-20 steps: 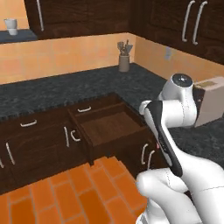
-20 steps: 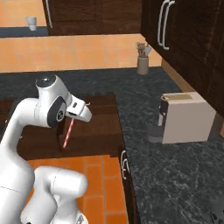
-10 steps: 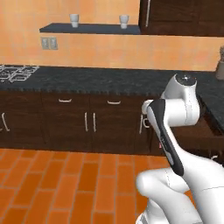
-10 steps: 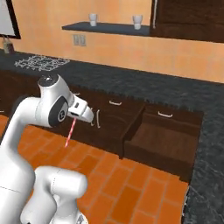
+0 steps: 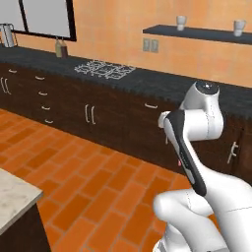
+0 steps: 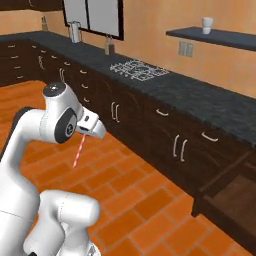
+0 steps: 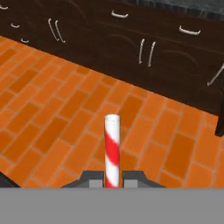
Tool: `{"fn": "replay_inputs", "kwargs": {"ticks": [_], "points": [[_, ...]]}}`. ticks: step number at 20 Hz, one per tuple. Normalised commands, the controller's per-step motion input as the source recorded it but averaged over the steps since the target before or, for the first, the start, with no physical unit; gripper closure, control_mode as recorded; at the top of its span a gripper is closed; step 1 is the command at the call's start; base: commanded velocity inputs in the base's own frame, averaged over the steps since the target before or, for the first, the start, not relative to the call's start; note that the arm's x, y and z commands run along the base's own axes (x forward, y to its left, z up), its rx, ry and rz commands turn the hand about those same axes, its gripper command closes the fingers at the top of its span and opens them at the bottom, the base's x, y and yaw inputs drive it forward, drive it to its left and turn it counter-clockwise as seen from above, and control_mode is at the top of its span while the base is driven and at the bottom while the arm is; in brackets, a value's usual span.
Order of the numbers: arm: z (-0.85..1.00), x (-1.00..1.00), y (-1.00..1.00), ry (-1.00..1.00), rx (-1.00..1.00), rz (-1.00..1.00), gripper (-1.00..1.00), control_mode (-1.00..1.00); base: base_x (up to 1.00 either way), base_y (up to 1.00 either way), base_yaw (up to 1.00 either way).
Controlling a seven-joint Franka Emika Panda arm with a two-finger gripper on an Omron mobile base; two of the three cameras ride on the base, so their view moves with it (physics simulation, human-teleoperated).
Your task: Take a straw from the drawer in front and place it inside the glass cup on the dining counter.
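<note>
Between the gripper's (image 7: 112, 180) pinching fingers, the straw (image 7: 112, 148) looks light, stiff, probably slippery; held at 1 end.

one straw (image 7: 112, 148), striped red and white. one open drawer (image 6: 231, 192) at the right edge of the right base view. one stovetop (image 5: 104, 68) on the long black worktop (image 5: 147, 78). one wall shelf (image 5: 197, 33) carrying two cups (image 5: 181, 20). one window (image 6: 93, 16) with two panes. one double wall socket (image 5: 150, 45). one pale stone worktop (image 5: 12, 199), its corner showing at the lower left of the left base view. one kettle-like jug (image 6: 75, 31) and one small bottle (image 6: 109, 47) near the window.
</note>
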Motion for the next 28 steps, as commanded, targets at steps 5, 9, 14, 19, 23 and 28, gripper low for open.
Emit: {"fn": "replay_inputs", "kwargs": {"ticks": [5, 9, 14, 19, 23, 28], "points": [[0.0, 0.0, 0.0, 0.0, 0.0, 0.0, 1.0, 1.0, 0.23, 0.47, 0.6], [0.0, 0.0, 0.0, 0.0, 0.0, 0.0, 1.0, 1.0, 0.01, 0.73, 0.49], [0.0, 0.0, 0.0, 0.0, 0.0, 0.0, 1.0, 1.0, -0.13, 1.0, 0.34], [0.0, 0.0, 0.0, 0.0, 0.0, 0.0, 1.0, 1.0, -0.01, 1.0, 0.31], [0.0, 0.0, 0.0, 0.0, 0.0, 0.0, 1.0, 1.0, 0.0, 1.0, 0.27], [0.0, 0.0, 0.0, 0.0, 0.0, 0.0, 1.0, 1.0, 0.0, 1.0, 0.22]]}}
